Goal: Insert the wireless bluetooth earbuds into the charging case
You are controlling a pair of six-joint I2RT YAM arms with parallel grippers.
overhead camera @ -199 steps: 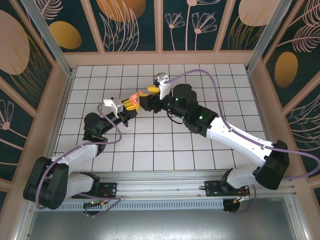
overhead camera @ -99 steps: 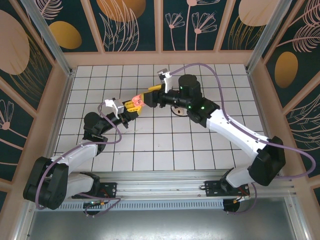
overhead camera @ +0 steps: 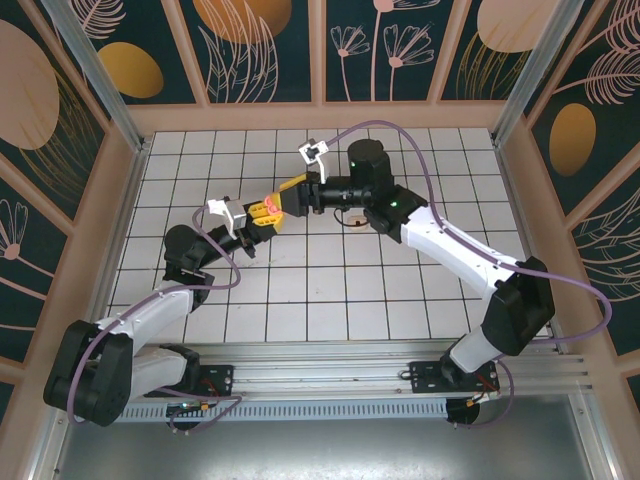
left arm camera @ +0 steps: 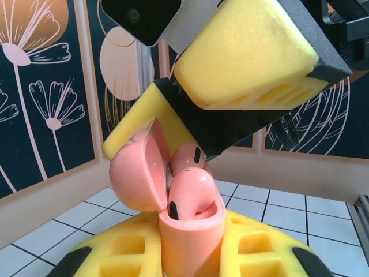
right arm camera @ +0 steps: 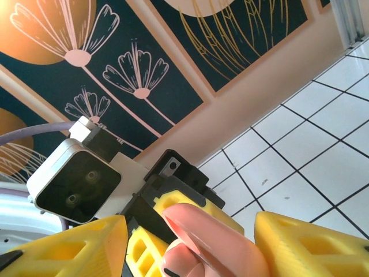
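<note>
- Yellow foam pads of the left claw (left arm camera: 190, 257) are closed on the pink charging case (left arm camera: 190, 231). Only the lower body looks pinched, so a push from above could tilt or slide the case in the foam.
- Sitting proud and tilted in the case mouth is the front earbud (left arm camera: 190, 193), not seated. A skewed press could jam it or pop it out onto the white tiled worktop (overhead camera: 400, 300).
- Just behind it is the second earbud (left arm camera: 187, 157), close under the right claw's black finger back — seated or not, cannot tell.
- The lid (left arm camera: 138, 173) is hinged open and leans left. A yellow pad right behind it could knock it shut on the proud bud.
- The right claw (right arm camera: 190, 245) has its jaws apart, straddling the lid, clamped on nothing I can make out.
- Both buds sit directly above the left claw's pads and below the right claw — all held up off the worktop, by the look of it.
</note>
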